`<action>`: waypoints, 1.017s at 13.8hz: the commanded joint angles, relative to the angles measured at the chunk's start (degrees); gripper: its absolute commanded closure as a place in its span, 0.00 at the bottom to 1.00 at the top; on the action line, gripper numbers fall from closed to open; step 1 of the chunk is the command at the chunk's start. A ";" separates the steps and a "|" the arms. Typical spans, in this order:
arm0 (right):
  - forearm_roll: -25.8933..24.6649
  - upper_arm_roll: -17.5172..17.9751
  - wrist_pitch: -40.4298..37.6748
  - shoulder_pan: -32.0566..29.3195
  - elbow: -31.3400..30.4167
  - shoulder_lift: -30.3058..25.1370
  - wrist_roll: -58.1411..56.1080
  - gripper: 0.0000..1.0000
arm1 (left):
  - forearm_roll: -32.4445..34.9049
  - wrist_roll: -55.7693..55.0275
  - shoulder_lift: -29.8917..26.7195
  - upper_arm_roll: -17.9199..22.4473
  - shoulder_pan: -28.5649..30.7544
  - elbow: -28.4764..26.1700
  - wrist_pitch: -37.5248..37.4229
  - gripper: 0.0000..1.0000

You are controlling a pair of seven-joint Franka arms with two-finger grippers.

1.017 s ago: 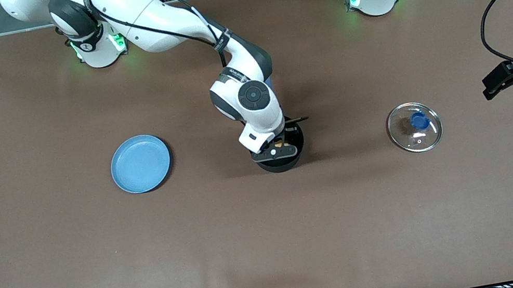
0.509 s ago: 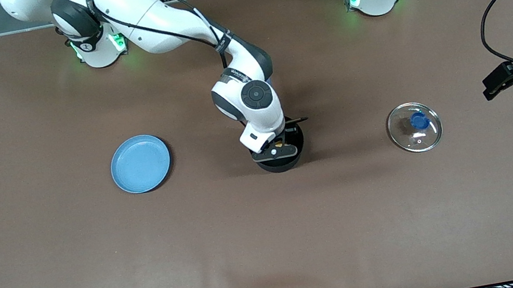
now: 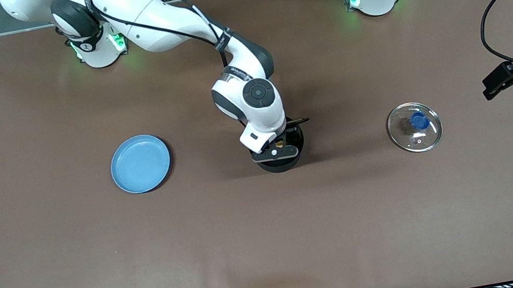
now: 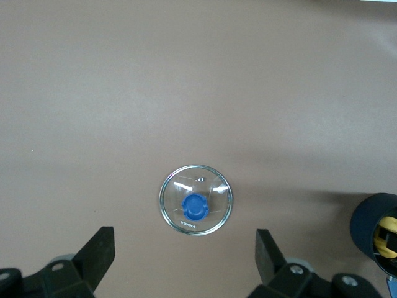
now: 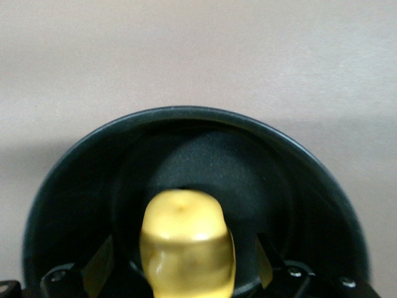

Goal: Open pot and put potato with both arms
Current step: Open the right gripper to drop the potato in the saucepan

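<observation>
The black pot [image 3: 285, 159] stands uncovered at the table's middle; the right arm hides its handle. My right gripper [image 3: 276, 148] is lowered into the pot's mouth. In the right wrist view its fingers [image 5: 99, 264] stand wide on either side of the yellow potato [image 5: 186, 242], which sits inside the pot [image 5: 310, 180]; the gripper [image 5: 186, 267] is open. The glass lid [image 3: 414, 127] with its blue knob lies flat on the table toward the left arm's end. My left gripper [image 3: 492, 89] waits open and empty above the table past the lid; its wrist view shows the lid [image 4: 195, 200] and the gripper [image 4: 185, 261].
A flat light-blue plate [image 3: 140, 163] lies on the brown tablecloth toward the right arm's end. The pot [image 4: 369, 223] with the potato in it also shows at the edge of the left wrist view.
The right arm's wrist has shifted slightly while its gripper stays in the pot. The left arm, the lid and the plate have not moved.
</observation>
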 commanded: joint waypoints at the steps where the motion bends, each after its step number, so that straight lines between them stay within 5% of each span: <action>1: -0.11 0.60 -8.64 -0.54 6.44 -1.56 1.45 0.00 | -0.67 -0.90 -0.43 -0.16 0.03 0.43 -1.03 0.00; 5: 2.53 0.08 -12.78 -2.21 6.81 -6.57 1.46 0.00 | -0.76 -0.99 -0.43 -0.16 0.03 0.43 -1.03 0.00; 10: 2.27 0.43 -21.21 -13.88 6.73 -13.77 -1.35 0.00 | -0.76 -0.99 -0.43 -0.16 0.03 0.43 -1.03 0.00; 14: 2.09 0.34 -29.30 -23.47 6.64 -18.61 -16.37 0.00 | -0.67 -0.99 -0.43 -0.16 0.03 0.43 -1.03 0.00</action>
